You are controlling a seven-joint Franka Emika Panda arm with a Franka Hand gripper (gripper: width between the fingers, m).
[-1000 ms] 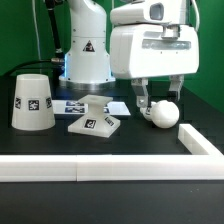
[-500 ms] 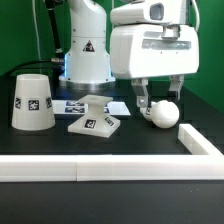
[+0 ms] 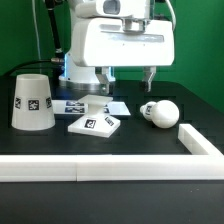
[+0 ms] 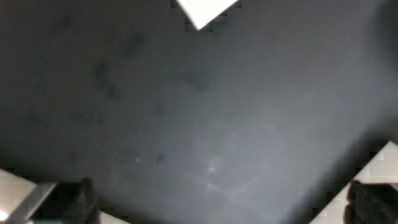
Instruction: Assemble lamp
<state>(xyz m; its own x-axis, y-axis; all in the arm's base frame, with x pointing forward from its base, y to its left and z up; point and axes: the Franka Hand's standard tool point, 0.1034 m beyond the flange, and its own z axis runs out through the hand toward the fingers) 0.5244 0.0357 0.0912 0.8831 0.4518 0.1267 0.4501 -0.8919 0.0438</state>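
Note:
The square stepped base (image 3: 96, 122) lies on the black table in the middle. The bulb (image 3: 160, 113) lies on its side to the exterior view's right of the base, ball end away from the base. The cup-shaped shade (image 3: 32, 101) stands mouth down at the exterior view's left. My gripper (image 3: 130, 75) hangs open and empty above the table, behind and between the base and the bulb, touching neither. In the wrist view the gripper (image 4: 214, 205) shows only dark fingertips (image 4: 54, 202) at the corners over bare black table, with a white corner (image 4: 208, 12) I cannot identify.
The marker board (image 3: 68, 104) lies flat behind the base. A long white bar (image 3: 100, 168) runs along the front and a second bar (image 3: 200, 140) closes the exterior view's right side, close to the bulb. The robot's base (image 3: 85, 55) stands at the back.
My gripper has moved toward the exterior view's left, away from the bulb it was straddling. The bulb, base and shade have not moved.

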